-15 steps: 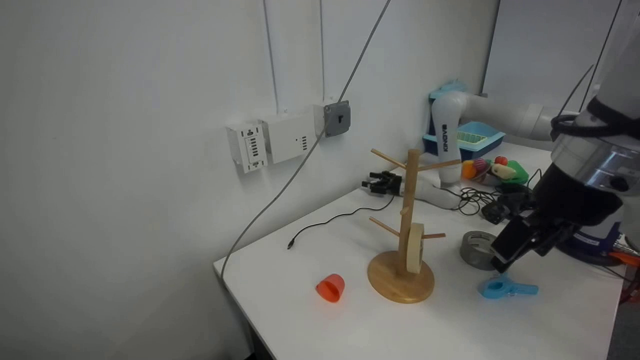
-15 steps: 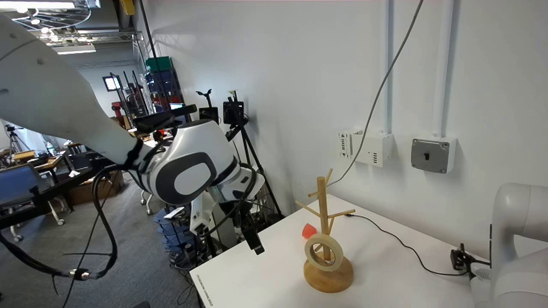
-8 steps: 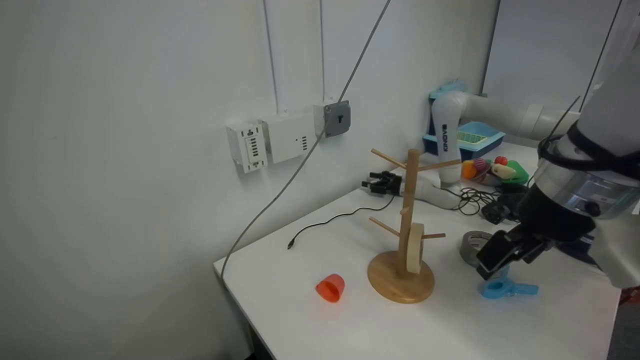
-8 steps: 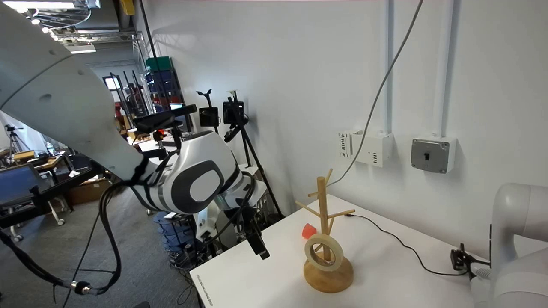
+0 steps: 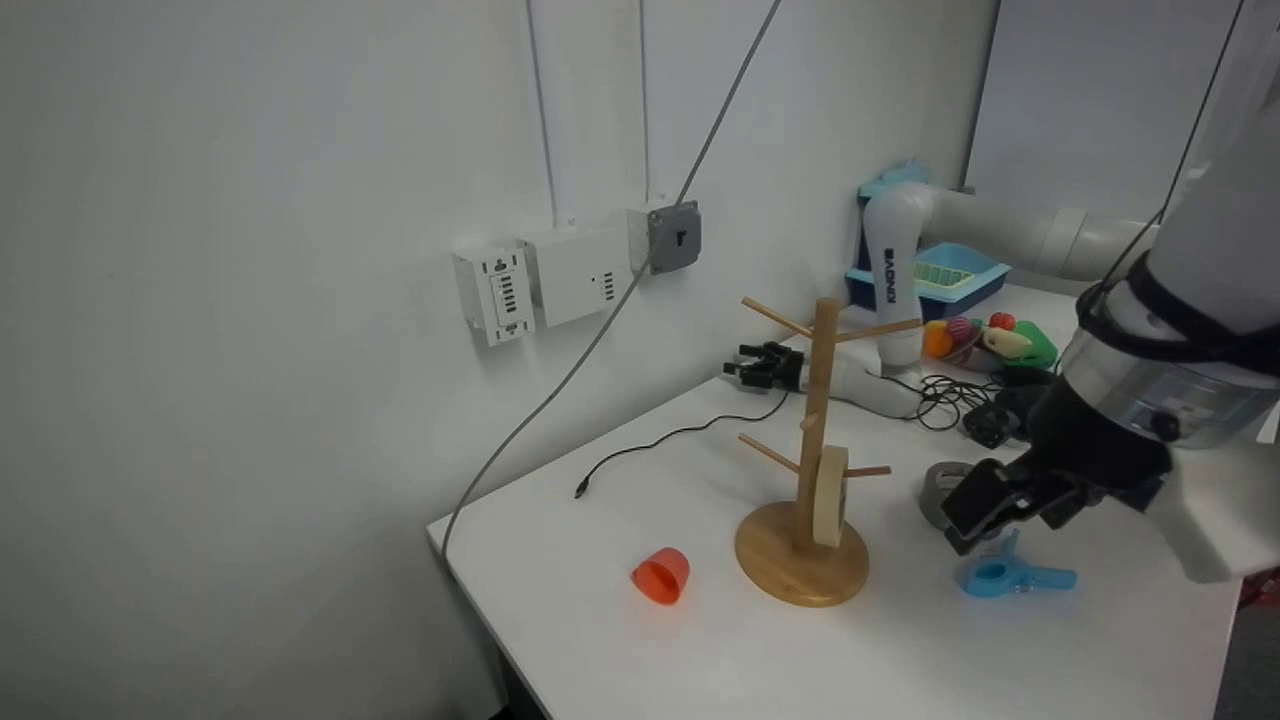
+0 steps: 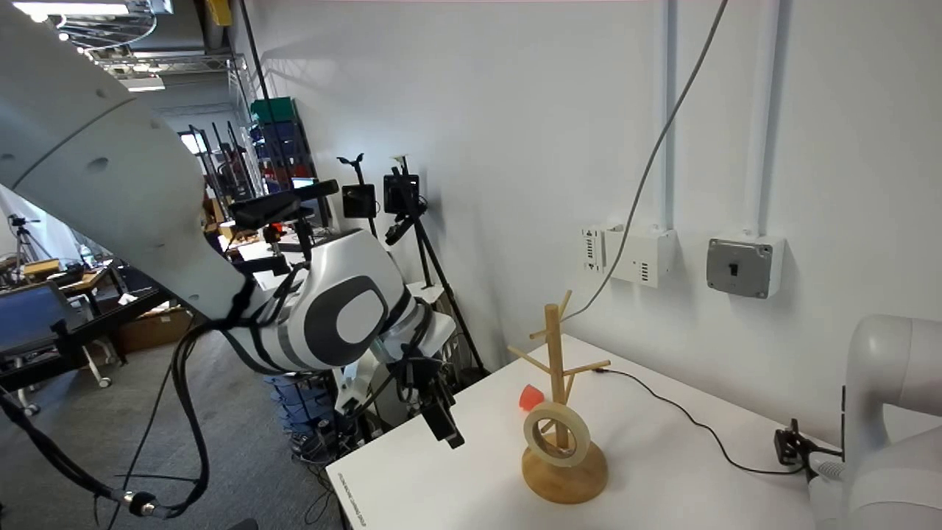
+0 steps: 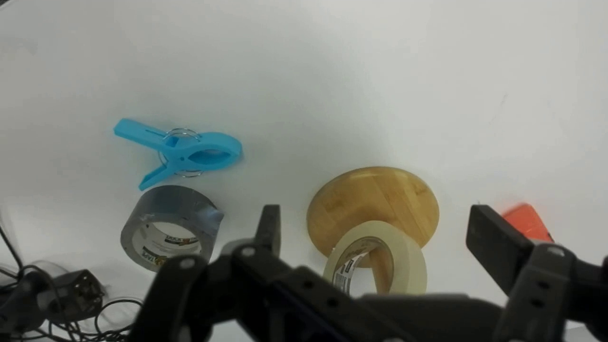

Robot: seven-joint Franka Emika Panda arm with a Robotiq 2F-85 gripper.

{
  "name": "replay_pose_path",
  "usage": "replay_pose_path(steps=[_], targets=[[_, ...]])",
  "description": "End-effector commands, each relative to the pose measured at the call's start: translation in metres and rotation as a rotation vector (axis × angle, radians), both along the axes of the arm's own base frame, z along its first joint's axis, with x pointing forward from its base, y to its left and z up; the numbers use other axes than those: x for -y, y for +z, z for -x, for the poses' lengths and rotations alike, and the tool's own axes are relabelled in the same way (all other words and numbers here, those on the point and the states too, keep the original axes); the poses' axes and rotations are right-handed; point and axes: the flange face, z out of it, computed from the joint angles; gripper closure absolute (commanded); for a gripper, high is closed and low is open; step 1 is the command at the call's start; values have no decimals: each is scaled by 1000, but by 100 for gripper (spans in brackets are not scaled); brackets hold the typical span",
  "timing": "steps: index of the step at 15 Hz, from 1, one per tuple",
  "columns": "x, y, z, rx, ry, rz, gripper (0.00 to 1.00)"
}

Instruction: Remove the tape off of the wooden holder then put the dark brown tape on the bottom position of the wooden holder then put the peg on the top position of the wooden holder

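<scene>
"Over on the wooden holder (image 5: 811, 450), what's that hanging there?"

"Cream tape ring (image 5: 829, 497). It's slung on one of the lower branches (image 5: 870, 471), above the round base (image 5: 800, 582). Whether it touches that base, I can't tell from where I'm standing."

"And the dark brown tape (image 7: 173, 202)?"

"Out on the tabletop (image 5: 760, 660), apart from the holder. Looks more grey than brown to me. The peg (image 7: 180, 153), that blue spring clip, lies just beside it."

"How do the jaws stand?"

"Spread wide, with nothing in their hold. They hang above the tabletop near the peg, and in an exterior view they cover part of the dark brown tape. Peer down between them, as the wrist view does, and you get the round base and the cream tape ring, lower down."

"That's the white arm (image 6: 176, 213) they're fixed to?"

"That's the one, tilted down at its end."

"And on the holder's other side?"

"An orange cup (image 5: 665, 563), lying tipped, so the holder stands between it and the dark brown tape. Further off, along the wall (image 5: 300, 350), I see a pale KINOVA arm (image 5: 900, 240), going by its lettering, with a blue tub (image 5: 965, 291) partly hidden behind it."
</scene>
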Motion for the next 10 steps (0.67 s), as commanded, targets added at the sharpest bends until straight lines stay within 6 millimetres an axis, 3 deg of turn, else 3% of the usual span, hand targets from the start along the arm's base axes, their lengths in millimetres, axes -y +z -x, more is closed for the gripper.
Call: replay_pose_path(steps=[1, 10], targets=[[-5, -9, -13, 58, -105, -5, 0], [-31, -42, -51, 131, -190, 17, 0]])
